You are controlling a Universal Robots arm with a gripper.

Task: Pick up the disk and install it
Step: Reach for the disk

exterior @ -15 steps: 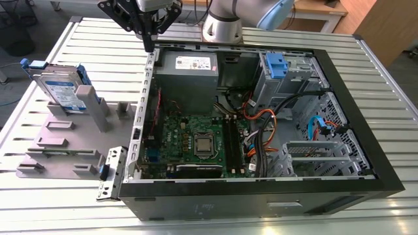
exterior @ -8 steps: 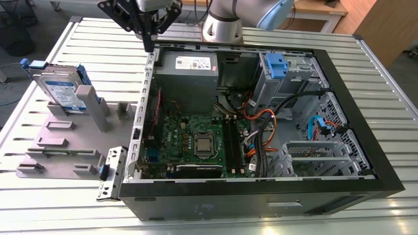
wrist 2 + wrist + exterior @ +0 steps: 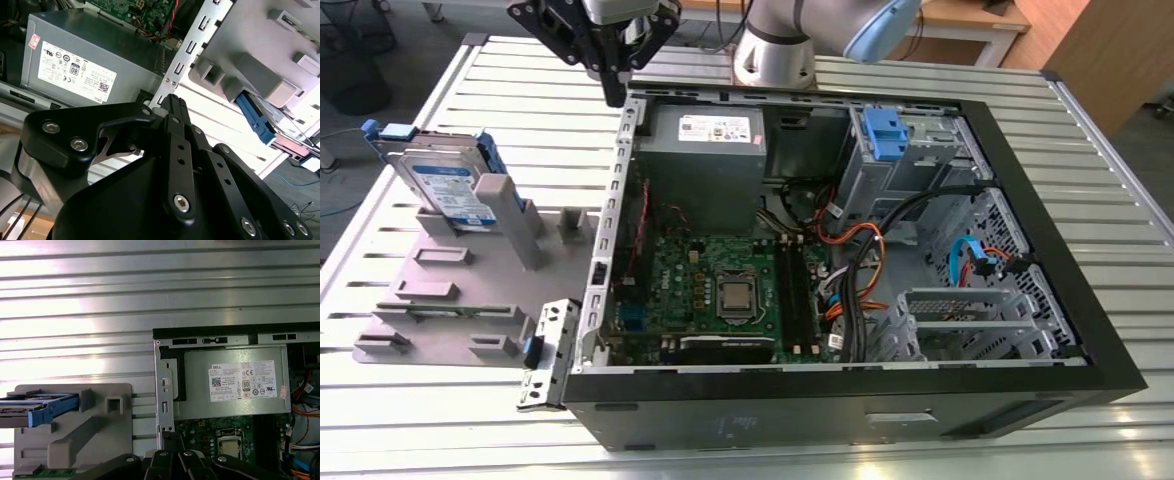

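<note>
Gripper (image 3: 611,90) of a single robot arm hangs over the corner of an open computer case (image 3: 854,405) nearest the grey power supply (image 3: 700,150). Its black jaws are closed together on nothing, with the tips pointing down just outside the case wall. The disk (image 3: 447,185), silver with a white-and-blue label and a blue bracket round its edges, stands on edge and slightly tilted in a grey holder (image 3: 454,300). The holder lies on the slatted metal desk (image 3: 440,420) just beside the case, on the exterior view's left of it. Disk and gripper are apart, not touching. In the first wrist view the disk (image 3: 35,407) shows edge-on in the holder (image 3: 75,435), with the case's metal edge between it and the power supply (image 3: 235,385). Inside the case, the green motherboard (image 3: 720,285) lies exposed next to the power supply. A blue caddy (image 3: 883,135) sits atop the metal drive bay, and orange and black cables (image 3: 854,240) run across the middle.
</note>
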